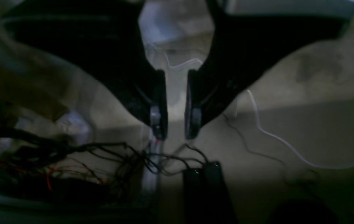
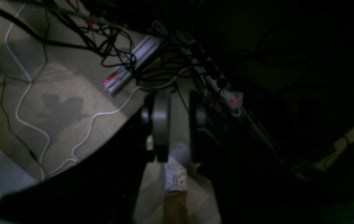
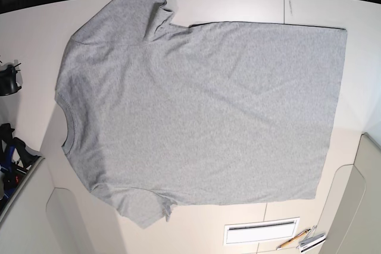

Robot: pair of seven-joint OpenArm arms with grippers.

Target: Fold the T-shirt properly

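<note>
Flat across the white table point(image 3: 250, 4) lies the T-shirt point(image 3: 202, 111), plain side up, collar at the base view's left, while left gripper point(image 1: 175, 124) and right gripper point(image 2: 175, 124) hover elsewhere, jaws narrowly parted, empty: best pinch matching corners, fold evenly

Both the left gripper point(image 1: 175, 133) and right gripper point(image 2: 177, 157) seem slightly parted, holding nothing.

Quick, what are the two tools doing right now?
Left tool: open, holding nothing.
Right tool: open, holding nothing.
</note>
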